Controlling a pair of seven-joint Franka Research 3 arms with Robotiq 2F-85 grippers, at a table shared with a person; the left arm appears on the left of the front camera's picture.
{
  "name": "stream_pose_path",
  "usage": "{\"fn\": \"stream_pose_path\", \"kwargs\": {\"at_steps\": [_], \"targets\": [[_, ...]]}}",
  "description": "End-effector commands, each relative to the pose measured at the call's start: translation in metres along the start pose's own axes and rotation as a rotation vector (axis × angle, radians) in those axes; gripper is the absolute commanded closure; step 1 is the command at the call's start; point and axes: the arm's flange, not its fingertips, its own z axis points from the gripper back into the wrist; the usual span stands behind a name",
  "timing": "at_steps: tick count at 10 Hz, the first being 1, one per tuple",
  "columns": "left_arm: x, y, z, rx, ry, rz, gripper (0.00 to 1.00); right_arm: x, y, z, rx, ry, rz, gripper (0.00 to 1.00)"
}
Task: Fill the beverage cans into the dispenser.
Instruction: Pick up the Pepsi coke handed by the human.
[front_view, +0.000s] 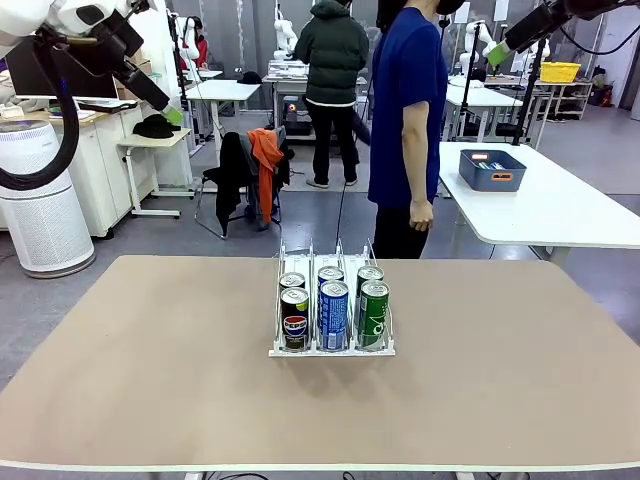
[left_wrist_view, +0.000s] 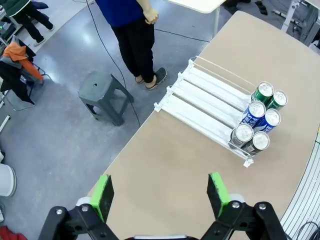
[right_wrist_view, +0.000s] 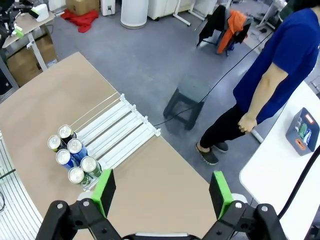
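Note:
The dispenser, a clear three-lane rack, stands mid-table. Several beverage cans sit upright at its near end, two per lane: dark Pepsi cans left, blue-and-white cans in the middle, green cans right. My left gripper hangs high above the table's left side, open and holding nothing. My right gripper is raised high at the right, also open. The left wrist view has its gripper looking down on the dispenser and cans. Left of the right gripper lie the dispenser and cans.
A person in a blue shirt stands at the table's far edge, hands down. A grey stool is on the floor beside them. A blue bin rests on a white table at the far right. Bare tabletop surrounds the rack.

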Motion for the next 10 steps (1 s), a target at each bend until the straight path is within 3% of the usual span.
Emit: {"fn": "stream_pose_path", "kwargs": {"at_steps": [1, 6, 9, 10], "targets": [[0.002, -0.001, 0.002, -0.012, -0.014, 0.008, 0.0, -0.003, 0.002, -0.005, -0.002, -0.011, 0.017, 0.0], [0.002, -0.001, 0.001, 0.001, -0.003, -0.004, 0.0, -0.003, 0.002, -0.005, -0.002, -0.011, 0.017, 0.0], [0.019, -0.018, 0.02, -0.002, 0.042, -0.011, 0.0, 0.005, 0.008, 0.014, 0.067, 0.053, -0.031, 0.0], [0.021, -0.024, 0.024, -0.057, 0.031, -0.045, 0.0, 0.005, 0.006, 0.023, 0.09, 0.07, -0.036, 0.0]]}}
